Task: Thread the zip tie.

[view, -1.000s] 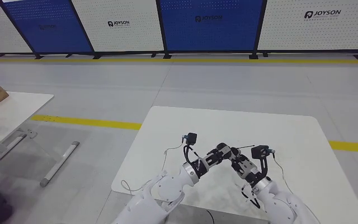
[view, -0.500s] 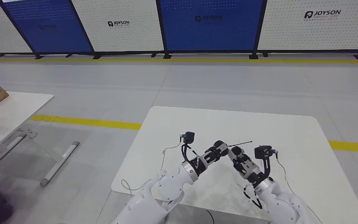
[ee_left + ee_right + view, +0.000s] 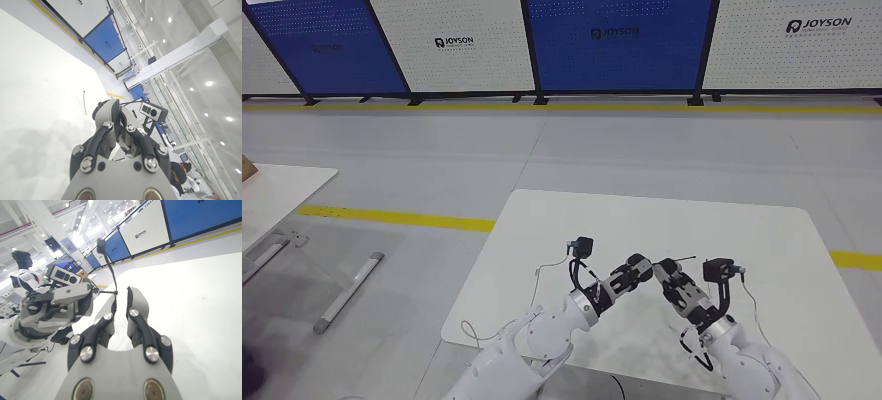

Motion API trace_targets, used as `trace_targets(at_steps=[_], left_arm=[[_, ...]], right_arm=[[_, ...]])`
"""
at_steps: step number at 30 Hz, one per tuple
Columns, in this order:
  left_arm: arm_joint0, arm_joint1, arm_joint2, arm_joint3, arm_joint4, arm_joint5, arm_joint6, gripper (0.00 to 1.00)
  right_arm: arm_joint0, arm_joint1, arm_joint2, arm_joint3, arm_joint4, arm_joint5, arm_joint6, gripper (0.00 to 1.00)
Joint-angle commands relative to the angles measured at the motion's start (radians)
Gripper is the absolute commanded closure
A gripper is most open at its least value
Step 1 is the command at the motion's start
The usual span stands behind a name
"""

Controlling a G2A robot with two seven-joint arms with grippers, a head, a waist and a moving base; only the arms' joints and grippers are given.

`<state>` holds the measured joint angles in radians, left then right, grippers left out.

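Left gripper point(image 3: 117, 108) sits low in the middle of the top view, its jaws pressed together on the thin tail end of the zip tie point(image 3: 112, 270) — a slim black strap. Right gripper point(image 3: 122, 295) faces it from just to the right in that view, tip to tip with the other, its fingers point(image 3: 139, 302) standing apart with a clear gap between them. From the closed tips the strap runs across to a sharp bend right at the tip of one right finger; whether it touches that pad cannot be told. Past the bend it runs on free in the air, curving away to its square head point(image 3: 101, 246), which nothing holds. Both grippers are over the near half of the white table point(image 3: 572, 230), in the lower middle of the top view — beyond its far edge a yellow line point(image 3: 392, 217) crosses the grey floor, and blue and white panels point(image 3: 622, 45) stand along the top of the frame.
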<state>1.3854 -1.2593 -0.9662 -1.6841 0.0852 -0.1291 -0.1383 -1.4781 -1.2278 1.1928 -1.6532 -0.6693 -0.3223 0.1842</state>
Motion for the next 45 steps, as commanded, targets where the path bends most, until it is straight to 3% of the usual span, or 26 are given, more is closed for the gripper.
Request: trace_targets(at_steps=[1, 3, 5, 10, 12, 15, 20, 30, 35, 44, 45], left_arm=[[0.000, 0.000, 0.000, 0.000, 0.001, 0.001, -0.001, 1.00], [-0.001, 0.000, 0.000, 0.000, 0.002, 0.001, -0.002, 1.00], [-0.002, 0.000, 0.001, 0.001, 0.003, 0.001, -0.003, 1.00], [-0.003, 0.000, 0.001, 0.001, 0.008, 0.003, -0.006, 1.00], [-0.003, 0.000, 0.000, 0.001, 0.009, 0.004, -0.007, 1.00], [-0.003, 0.000, -0.001, 0.001, 0.007, 0.003, -0.007, 1.00], [-0.001, 0.000, -0.004, 0.002, 0.005, -0.001, -0.007, 1.00], [0.006, 0.002, -0.008, -0.001, 0.010, -0.008, -0.013, 1.00], [0.008, 0.002, -0.008, -0.002, 0.013, -0.010, -0.014, 1.00], [0.011, 0.002, -0.006, -0.003, 0.013, -0.011, -0.008, 1.00], [0.011, 0.001, -0.005, -0.003, 0.012, -0.011, -0.007, 0.84]], right_arm=[[0.000, 0.000, 0.001, 0.000, 0.001, 0.000, -0.001, 0.84], [0.000, 0.000, 0.001, 0.000, 0.002, 0.000, -0.001, 0.88], [0.000, 0.000, 0.001, 0.000, 0.002, 0.001, -0.004, 1.00], [0.000, 0.000, 0.000, 0.001, 0.002, 0.001, -0.006, 1.00], [0.001, 0.000, -0.002, 0.001, 0.000, 0.000, -0.002, 0.82], [0.002, -0.001, -0.004, 0.002, 0.000, 0.000, -0.001, 0.69], [0.003, -0.001, -0.007, 0.002, -0.003, 0.001, -0.002, 0.67], [-0.001, -0.002, -0.010, -0.001, -0.004, 0.003, -0.016, 0.80], [-0.003, -0.002, -0.009, 0.000, -0.004, 0.003, -0.022, 1.00], [-0.014, -0.001, -0.005, 0.000, -0.017, 0.000, -0.036, 1.00], [-0.014, -0.001, -0.005, 0.000, -0.017, 0.000, -0.037, 1.00]])
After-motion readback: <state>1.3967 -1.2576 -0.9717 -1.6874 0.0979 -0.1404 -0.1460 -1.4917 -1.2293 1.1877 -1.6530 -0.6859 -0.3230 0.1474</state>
